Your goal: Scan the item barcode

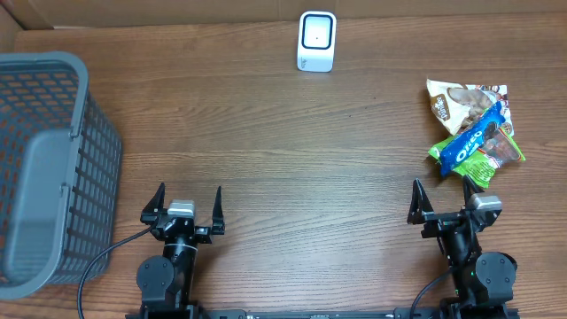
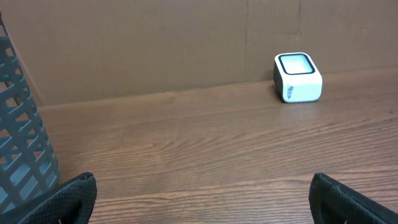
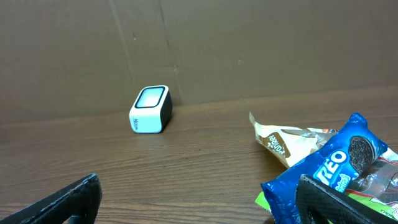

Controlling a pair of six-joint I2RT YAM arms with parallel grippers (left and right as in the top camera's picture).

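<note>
1. Overhead: the Oreo pack (image 1: pixel 470 142) was seen atop other snack packets (image 1: pixel 461 97) at the table's (image 1: pixel 283 159) right side. It lay just ahead and right of the right gripper (image 1: pixel 443 199), its long axis diagonal. The left gripper (image 1: pixel 189 197) was well apart from it. Both were spread wide and empty.
2. Left wrist: only the scanner (image 2: pixel 298 78) and basket (image 2: pixel 18 143) were shown.
3. Right wrist: the Oreo pack (image 3: pixel 336 168) was found near, ahead-right.

Bench (image 1: pixel 266 151): brown woodgrain. Basket (image 1: pixel 97 142): grey lattice. Scanner (image 1: pixel 316 41): white (dark-framed window). Ahead of right jaws: blue Oreo pack (image 1: pixel 474 137), green packet (image 1: pixel 479 171), cream packet (image 1: pixel 452 99).
</note>
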